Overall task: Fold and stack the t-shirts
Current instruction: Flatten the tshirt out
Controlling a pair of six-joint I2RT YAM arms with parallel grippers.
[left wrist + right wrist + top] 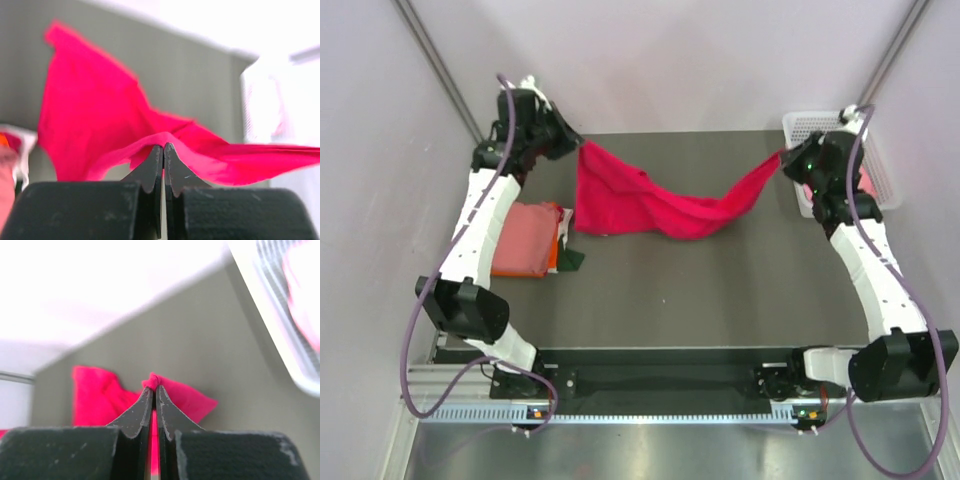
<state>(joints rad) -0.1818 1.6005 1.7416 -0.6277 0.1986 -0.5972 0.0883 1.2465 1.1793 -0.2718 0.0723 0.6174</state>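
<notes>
The crimson-pink t-shirt hangs stretched between both grippers above the dark table, sagging in the middle. My left gripper is shut on its left end; in the left wrist view the cloth drapes over the closed gripper. My right gripper is shut on its right end; in the right wrist view a pinch of cloth sits at the closed gripper's tips. A folded dusty salmon t-shirt lies at the left on an orange one. A light pink shirt lies in the basket.
The white mesh basket stands at the back right corner, partly behind my right arm, and shows in the right wrist view. A dark green patch pokes out beside the folded stack. Grey walls close the table on three sides.
</notes>
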